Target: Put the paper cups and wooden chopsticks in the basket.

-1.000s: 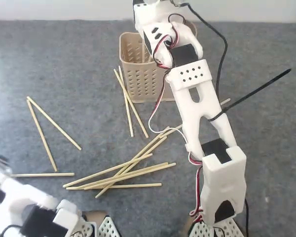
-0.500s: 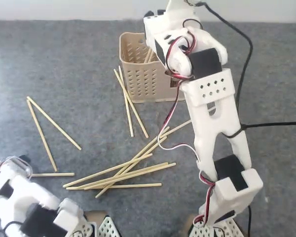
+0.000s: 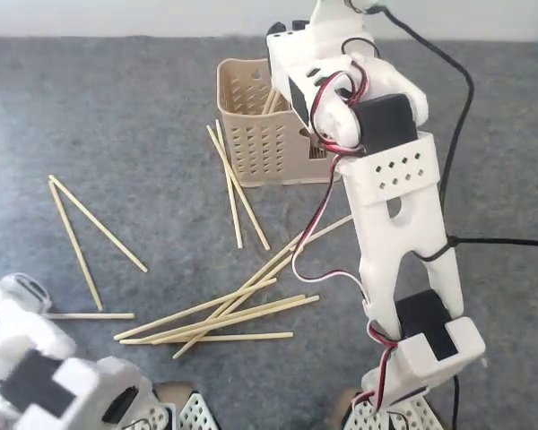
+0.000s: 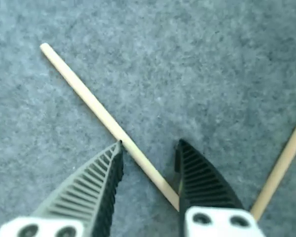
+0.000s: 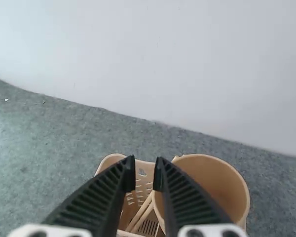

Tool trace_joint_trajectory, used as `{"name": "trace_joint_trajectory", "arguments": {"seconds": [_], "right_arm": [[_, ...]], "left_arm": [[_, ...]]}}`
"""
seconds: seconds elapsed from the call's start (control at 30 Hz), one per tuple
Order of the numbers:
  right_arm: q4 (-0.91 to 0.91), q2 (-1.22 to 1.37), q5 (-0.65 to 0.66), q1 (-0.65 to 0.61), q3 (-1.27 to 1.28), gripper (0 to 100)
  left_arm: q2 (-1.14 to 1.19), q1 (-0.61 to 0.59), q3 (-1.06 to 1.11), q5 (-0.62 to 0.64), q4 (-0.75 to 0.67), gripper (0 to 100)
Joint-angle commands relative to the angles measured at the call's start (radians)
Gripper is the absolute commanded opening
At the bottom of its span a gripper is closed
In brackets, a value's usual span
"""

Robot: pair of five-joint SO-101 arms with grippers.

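Left hand [image 4: 149, 145] partly open, straddling one chopstick [image 4: 89, 100] on the desk [image 4: 212, 59].
The stick's long axis runs aslant between the fingers and away from the hand, so the left arm is the nearer one (closing should catch it). Right hand [image 5: 144, 160] hangs above the basket [image 3: 251, 143], fingers barely parted, holding nothing. A paper cup [image 5: 212, 187] stands by it; whether inside or beside cannot be told.

left gripper [image 4: 149, 144] low, partly open; right gripper [image 5: 144, 160] high, barely parted.
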Motion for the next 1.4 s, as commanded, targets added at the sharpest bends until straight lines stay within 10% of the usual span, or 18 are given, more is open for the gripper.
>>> {"name": "trace_joint_trajectory", "arguments": {"seconds": [0.0, 0.77, 1.1, 1.37], "right_arm": [[0.022, -0.067, 0.011, 0.005, -0.055, 7.6], [0.334, -0.131, 0.009, 0.002, -0.055, 7.6], [0.559, -0.174, 0.015, -0.004, -0.040, 7.6], [0.607, -0.128, 0.018, 0.027, 0.006, 7.6]], "left_arm": [[0.186, -0.006, -0.096, -0.012, -0.005, 9], [-0.404, 0.109, -0.074, 0.051, 0.258, 4], [-0.259, 0.064, -0.015, 0.110, 0.252, 26], [-0.060, 0.015, -0.097, 0.107, 0.253, 22]]}}
